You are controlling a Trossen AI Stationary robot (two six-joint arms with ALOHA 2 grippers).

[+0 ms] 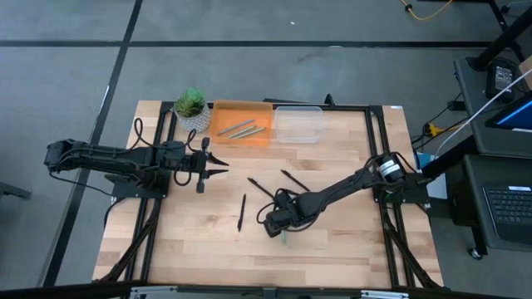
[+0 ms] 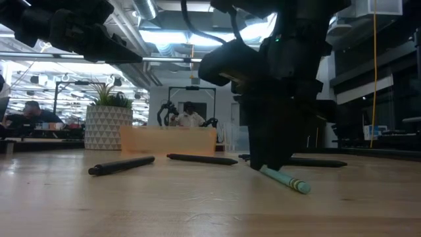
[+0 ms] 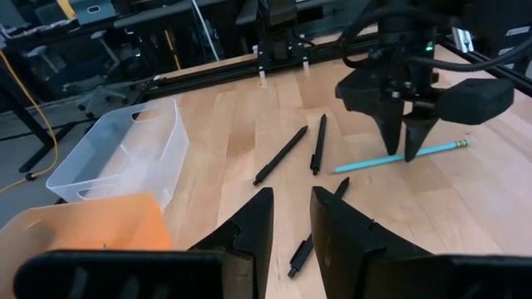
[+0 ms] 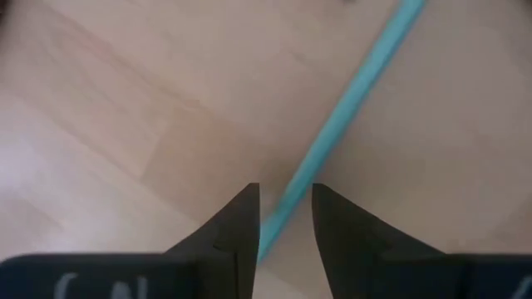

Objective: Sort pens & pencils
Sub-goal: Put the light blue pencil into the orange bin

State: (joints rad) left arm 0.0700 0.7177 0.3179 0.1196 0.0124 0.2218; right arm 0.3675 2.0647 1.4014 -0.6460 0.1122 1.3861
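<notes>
While the right pincer (image 4: 285, 208) is reaching down to the worktop (image 1: 349, 241), its two fingers are standing narrowly apart astride a light blue pencil (image 4: 332, 124) that is lying flat on the wood, not yet gripped. Three black pens (image 3: 283, 154) are lying loose near the middle, beside that arm. Over by the orange tray (image 1: 241, 124), which is holding three sticks, the left pincer (image 1: 223, 164) is hovering, narrowly parted and carrying nothing

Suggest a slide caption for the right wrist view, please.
Right gripper straddling a light blue pencil lying on the wooden table.
</notes>
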